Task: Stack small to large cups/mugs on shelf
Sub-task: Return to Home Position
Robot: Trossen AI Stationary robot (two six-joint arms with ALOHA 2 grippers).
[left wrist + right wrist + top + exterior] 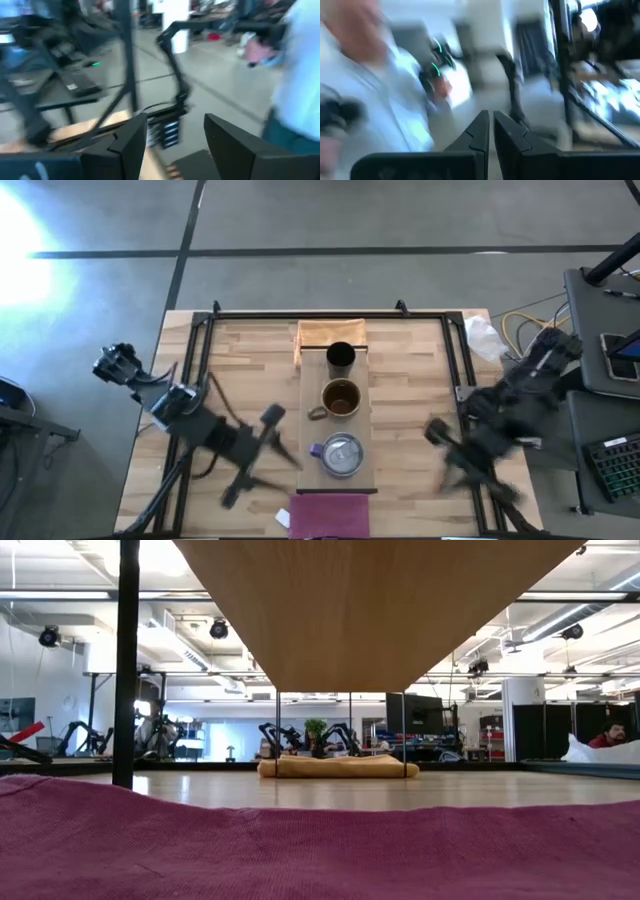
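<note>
The light-wood shelf (366,420) runs from far to near down the table's middle; the low view shows its underside (370,610). On it stand, in a row from far to near, the small dark cup (340,355), the brown handled mug (340,398) and the grey-blue mug (342,455), each on its base. My left gripper (175,120) is open and empty, left of the shelf near the grey-blue mug (280,442). My right gripper (491,116) is shut and empty, to the right of the shelf (435,430).
A magenta cloth (328,515) lies at the table's near edge under the shelf's near end. An orange-tan pad (335,767) sits under its far end. Black frame rods (205,360) run along the table's sides. A person in a light-blue shirt (300,75) stands off the table's near side.
</note>
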